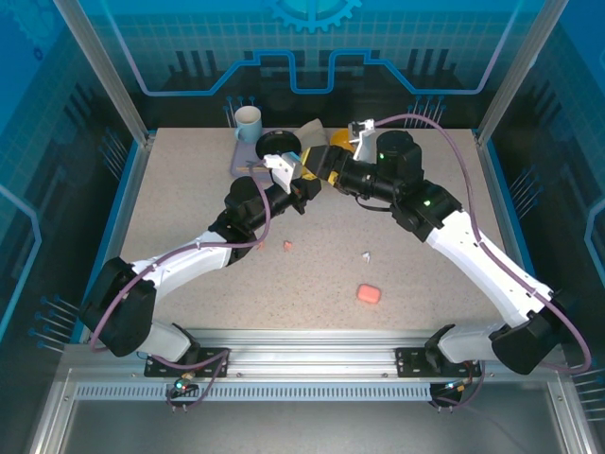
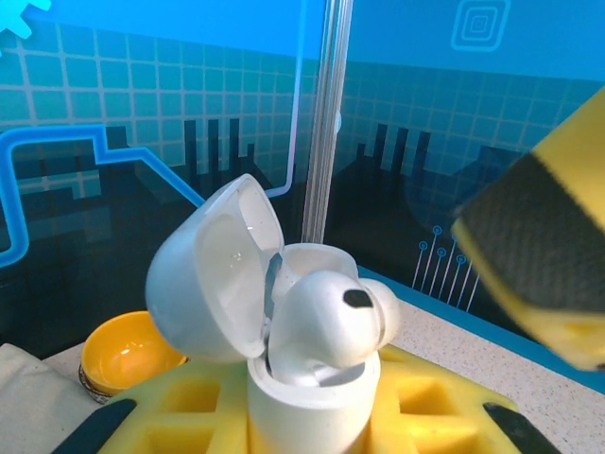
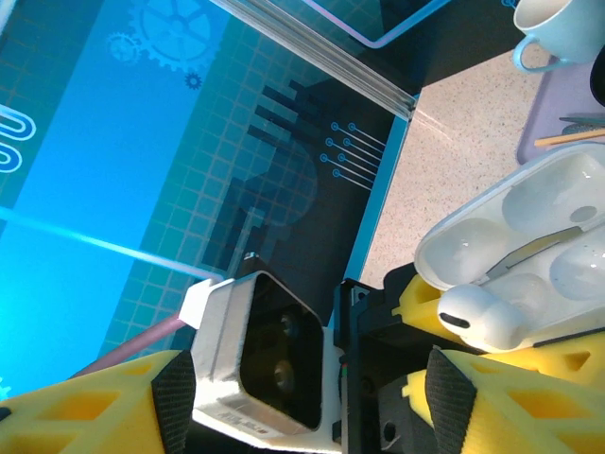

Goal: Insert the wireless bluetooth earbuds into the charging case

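My left gripper [image 1: 304,187] is shut on a white charging case [image 2: 312,407], held upright above the back middle of the table with its lid [image 2: 203,274] swung open. A white earbud [image 2: 326,317] rests in the case's mouth, tilted and sticking out over the rim. My right gripper [image 1: 323,166] hovers right beside it, open, with nothing between its yellow fingers [image 3: 95,407]; from its wrist the case [image 3: 529,227] and earbud [image 3: 482,317] show to the right. On the table lie a salmon-pink earbud [image 1: 288,246], a white earbud [image 1: 367,254] and a salmon-pink case [image 1: 369,294].
A pale mug [image 1: 248,123] and a black bowl [image 1: 279,144] stand on a purple tray [image 1: 242,161] at the back. A small yellow bowl [image 2: 128,355] sits behind the case. Glass walls with metal posts enclose the table.
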